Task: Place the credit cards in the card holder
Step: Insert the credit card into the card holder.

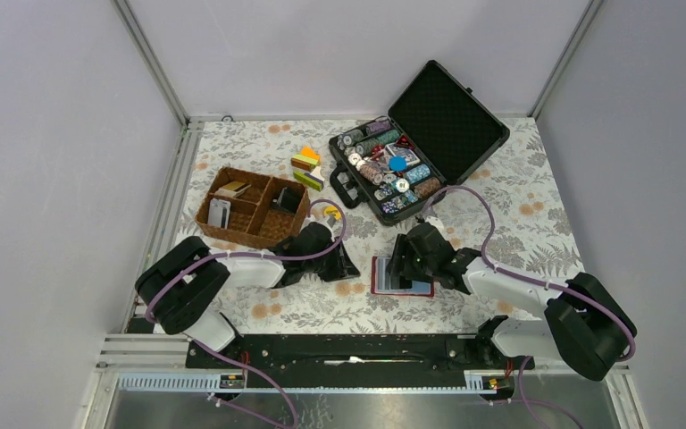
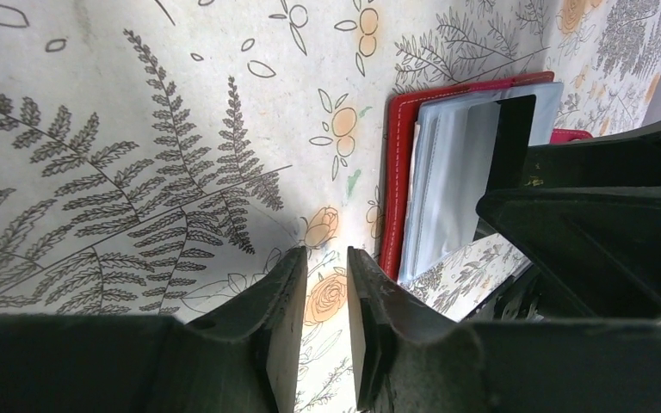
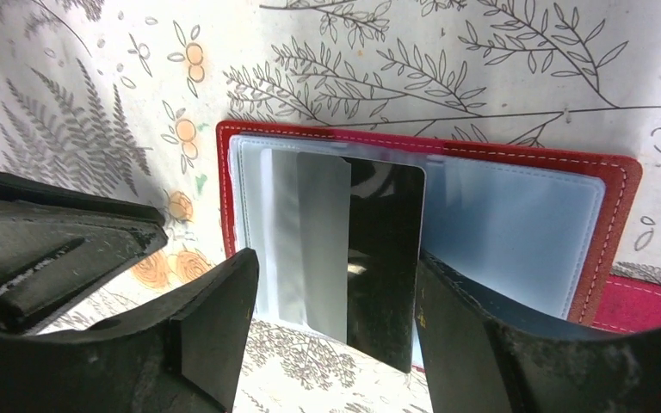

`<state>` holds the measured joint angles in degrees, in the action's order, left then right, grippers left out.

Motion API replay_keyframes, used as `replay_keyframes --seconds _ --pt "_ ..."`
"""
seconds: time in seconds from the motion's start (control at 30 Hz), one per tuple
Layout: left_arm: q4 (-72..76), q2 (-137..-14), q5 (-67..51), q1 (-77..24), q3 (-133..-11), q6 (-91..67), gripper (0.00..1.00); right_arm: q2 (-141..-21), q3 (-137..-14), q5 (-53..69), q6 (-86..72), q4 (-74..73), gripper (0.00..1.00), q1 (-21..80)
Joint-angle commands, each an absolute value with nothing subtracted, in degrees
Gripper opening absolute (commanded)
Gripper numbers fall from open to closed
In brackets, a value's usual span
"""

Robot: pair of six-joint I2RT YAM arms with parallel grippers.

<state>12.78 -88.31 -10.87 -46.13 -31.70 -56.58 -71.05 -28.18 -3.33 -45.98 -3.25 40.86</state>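
Probably thin, stiff, slick and light, the dark card [image 3: 385, 249] sits half-seated in the open wallet [image 3: 516, 224] near bench [image 1: 518, 206] centre; pinch its free long edges. The right tool [image 3: 336, 284] gapes astride it, gripping nothing; the left tool [image 2: 320, 284], at the wallet's nine o'clock, is barely parted and empty.

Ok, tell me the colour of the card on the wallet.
The card is glossy black, clearest in the right wrist view.
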Motion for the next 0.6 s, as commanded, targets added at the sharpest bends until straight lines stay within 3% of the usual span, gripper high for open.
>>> replay_keyframes --seconds 0.0,0.37,0.57 --pt "14.5 -88.4 -12.1 -46.8 -31.0 -57.4 0.28 -71.0 -32.1 -9.1 -40.2 -11.7 0.72 42.8" --pt "16.7 -88.2 -12.0 -47.6 -31.7 -59.1 0.39 -70.4 -32.5 -12.0 -38.5 -16.1 0.73 43.1" --pt "19.9 -91.3 -12.3 -48.7 -33.0 -60.3 0.43 -70.8 -30.1 -5.8 -39.3 -11.1 0.7 43.1"
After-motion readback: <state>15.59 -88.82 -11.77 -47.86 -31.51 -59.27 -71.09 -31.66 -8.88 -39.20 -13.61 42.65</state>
